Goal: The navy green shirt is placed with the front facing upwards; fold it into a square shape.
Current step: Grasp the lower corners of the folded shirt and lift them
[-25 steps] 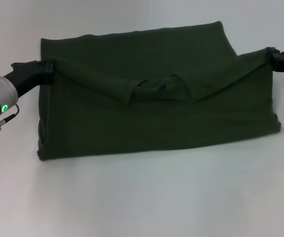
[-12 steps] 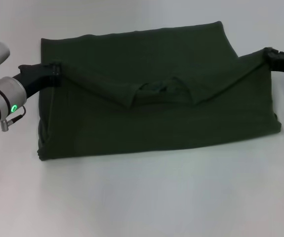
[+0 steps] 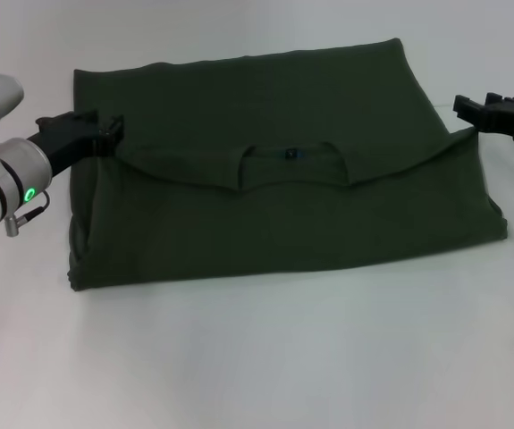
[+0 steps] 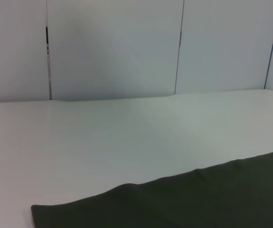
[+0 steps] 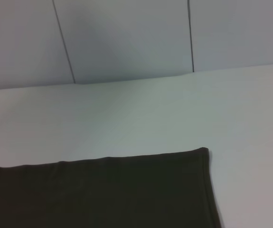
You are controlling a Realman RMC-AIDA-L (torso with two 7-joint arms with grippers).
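- Our left gripper (image 3: 109, 132) sits at the folded edge's left end; we cannot tell whether its jaws grip.
- Our right gripper (image 3: 471, 105) hovers just off the right end; jaw state unclear.
- The navy green shirt (image 3: 274, 214) lies on the white counter (image 3: 265, 357), collar edge folded forward to shorten it.

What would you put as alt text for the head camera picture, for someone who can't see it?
A dark olive-green cotton shirt lies partly folded on a white table, its collar edge folded down across the middle. The left gripper touches the shirt's left edge; the right gripper is just off the right edge, holding nothing.
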